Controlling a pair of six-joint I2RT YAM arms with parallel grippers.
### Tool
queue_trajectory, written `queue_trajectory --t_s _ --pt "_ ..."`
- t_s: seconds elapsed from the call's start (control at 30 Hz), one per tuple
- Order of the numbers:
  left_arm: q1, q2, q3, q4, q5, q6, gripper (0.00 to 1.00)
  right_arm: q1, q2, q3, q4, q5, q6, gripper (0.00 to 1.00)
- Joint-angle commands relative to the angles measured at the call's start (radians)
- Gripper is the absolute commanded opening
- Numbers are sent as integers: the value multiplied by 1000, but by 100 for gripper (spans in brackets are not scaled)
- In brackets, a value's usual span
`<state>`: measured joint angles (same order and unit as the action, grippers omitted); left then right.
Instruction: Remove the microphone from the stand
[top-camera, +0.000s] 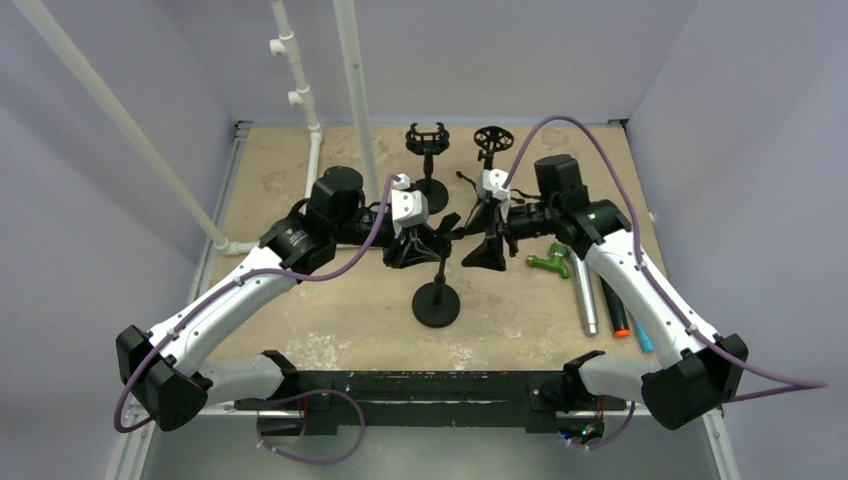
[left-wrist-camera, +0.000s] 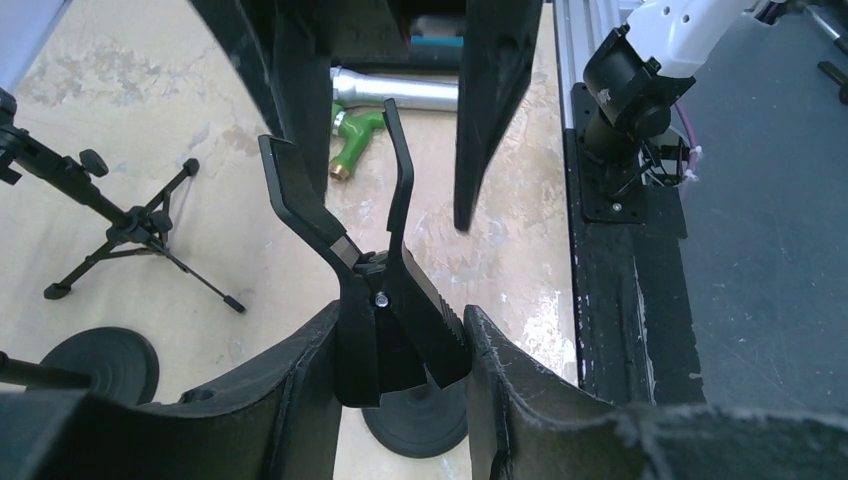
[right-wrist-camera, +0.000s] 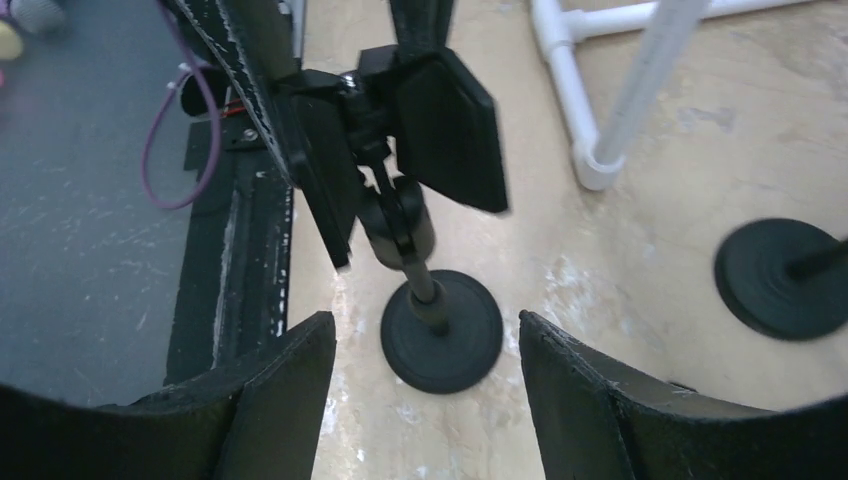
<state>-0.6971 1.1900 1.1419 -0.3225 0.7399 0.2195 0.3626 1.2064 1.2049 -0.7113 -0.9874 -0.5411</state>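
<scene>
Microphone stand's forked black plastic clip (left-wrist-camera: 405, 185) is clamped in the left jaws; the right jaws gape open just beside it. Right of the stand's round black base (top-camera: 437, 303) lie a silver metal tube (top-camera: 585, 295) and an orange-banded black stick (top-camera: 613, 305); which is the microphone, I cannot tell

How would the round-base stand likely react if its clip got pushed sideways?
The stand has a thin pole on a small round base, so it might tip. The left gripper clamps its clip, probably steadying it.

Left arm (top-camera: 240, 290), right arm (top-camera: 640, 290) meet at stand (top-camera: 437, 303) (round black base); silver cylinder (top-camera: 585, 295) lies right.
</scene>
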Motion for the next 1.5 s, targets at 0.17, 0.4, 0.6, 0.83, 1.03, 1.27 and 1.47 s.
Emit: queue_trajectory --t_s 0.17,0.4,0.6,0.83,1.03,1.27,1.47 --pt "10 10 23 19 75 -20 25 120 80 -41 189 -61 49 63" --pt "11 12 12 19 78 -24 31 147 115 -47 274 -90 123 58" --pt "16 2 -8 20 70 -25 36 151 99 -98 349 -109 185 52" --pt "19 -11 -22 14 58 -20 42 151 80 -160 425 -112 241 40" --pt "21 -18 -34 -3 47 -12 50 150 82 -161 462 -117 278 32" --pt "20 -28 -43 -23 26 -3 60 150 81 -172 488 -115 299 26" --pt "20 -33 -44 -30 11 -2 69 151 86 -178 516 -115 323 33"
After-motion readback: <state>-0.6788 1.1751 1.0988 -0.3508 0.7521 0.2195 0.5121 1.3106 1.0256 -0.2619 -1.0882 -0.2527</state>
